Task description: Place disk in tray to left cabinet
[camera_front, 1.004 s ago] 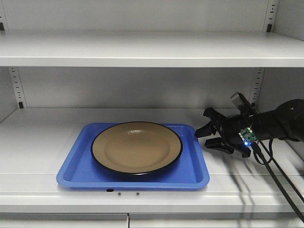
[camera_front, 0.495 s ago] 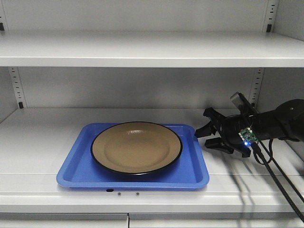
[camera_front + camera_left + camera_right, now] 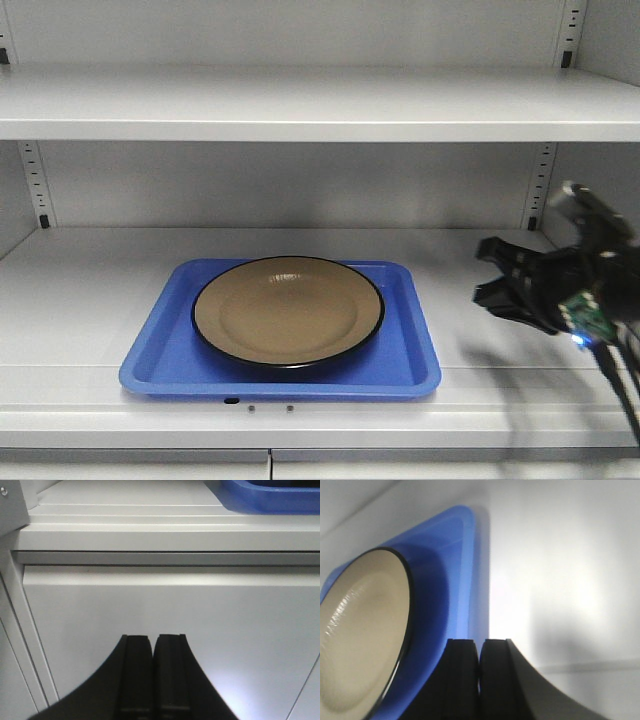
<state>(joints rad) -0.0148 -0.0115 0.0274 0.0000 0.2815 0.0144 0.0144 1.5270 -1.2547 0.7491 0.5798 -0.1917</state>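
Note:
The tan disk [image 3: 288, 310] with a thin black rim lies flat inside the blue tray [image 3: 405, 365], which rests on the grey cabinet's middle shelf [image 3: 90, 270]. My right gripper [image 3: 490, 272] hovers over the shelf to the right of the tray, apart from it. In the right wrist view its jaws [image 3: 479, 642] are shut and empty, with the tray [image 3: 445, 580] and the disk [image 3: 360, 635] on the left. My left gripper [image 3: 152, 637] is shut and empty, facing the cabinet's front panel below the shelf. The tray's corner [image 3: 270, 500] shows at the top right.
An upper shelf [image 3: 300, 105] hangs over the tray. Slotted upright strips [image 3: 38, 185] run up the back wall. The cabinet's side wall [image 3: 610, 30] stands close to my right arm. A closed door panel [image 3: 175, 605] lies below the shelf edge.
My right gripper has drawn back to the right, away from the tray's right edge. The disk and the tray have not moved.

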